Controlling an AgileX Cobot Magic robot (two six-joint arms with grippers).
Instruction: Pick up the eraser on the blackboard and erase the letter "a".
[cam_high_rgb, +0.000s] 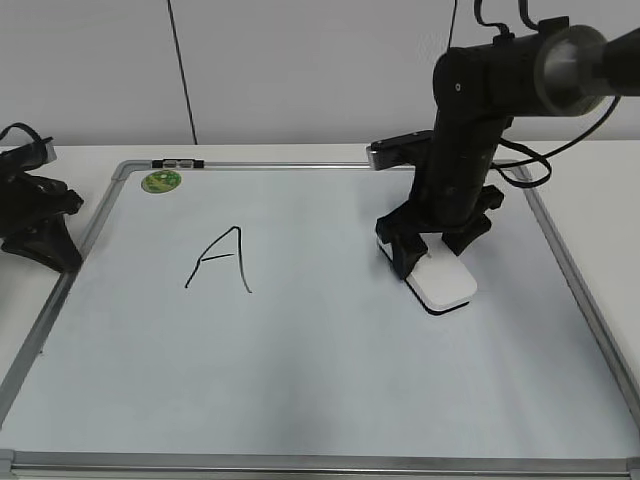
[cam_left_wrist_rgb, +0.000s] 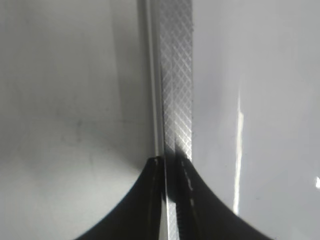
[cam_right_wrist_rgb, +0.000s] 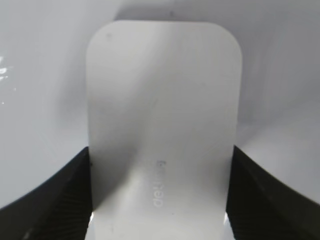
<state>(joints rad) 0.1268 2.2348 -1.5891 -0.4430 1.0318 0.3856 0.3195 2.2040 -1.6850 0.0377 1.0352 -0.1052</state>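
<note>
My right gripper (cam_right_wrist_rgb: 160, 200) clamps the eraser (cam_high_rgb: 443, 282) from both sides, flat on the blackboard (cam_high_rgb: 330, 400). My left gripper (cam_left_wrist_rgb: 167, 200) sits closed over the frame. The letter "a" is in sight, left of the eraser, so next I scrub there.

The exterior view looks down at a slant from the near edge of the large white silver-framed whiteboard (cam_high_rgb: 320, 350), taking in the whole board. The right wrist view stares straight down, very close, at the flat white rounded plastic eraser (cam_right_wrist_rgb: 162, 125) — shared with the exterior view (cam_high_rgb: 443, 281). The left wrist view hangs close over the board's left frame (cam_left_wrist_rgb: 176, 75).
</note>
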